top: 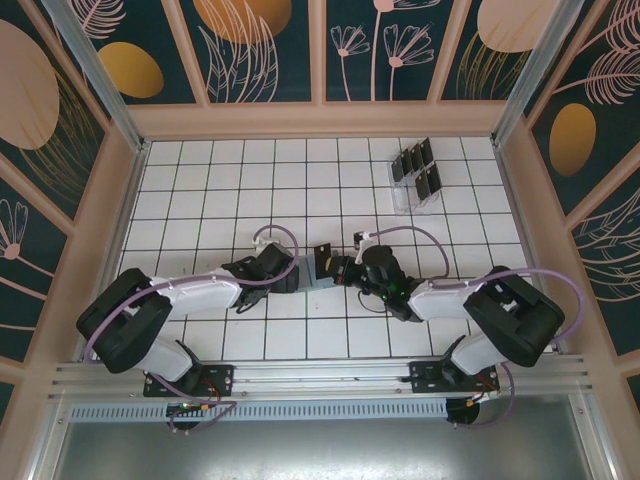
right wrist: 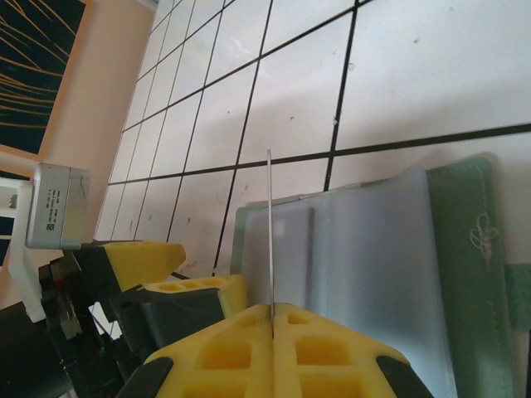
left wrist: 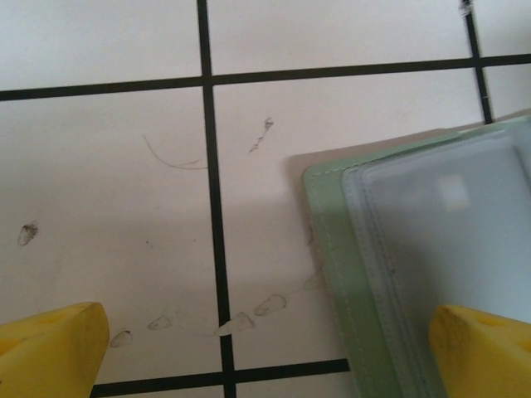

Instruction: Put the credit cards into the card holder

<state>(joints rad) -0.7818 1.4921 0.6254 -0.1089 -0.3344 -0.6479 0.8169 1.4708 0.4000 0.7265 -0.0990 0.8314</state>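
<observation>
Credit card (right wrist: pixel 270 232) stands edge-on, clenched in the right gripper (right wrist: pixel 272 313) just above the open card holder (right wrist: pixel 465 240), left gripper (left wrist: pixel 265 352) spread wide at its edge; best tilt it flat and slide it gently into a clear sleeve (right wrist: pixel 373 249).

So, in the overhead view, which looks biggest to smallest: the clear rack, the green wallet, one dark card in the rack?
1. Clear rack.
2. Green wallet, partly hidden, so less sure.
3. One dark card, clearly smallest.
</observation>
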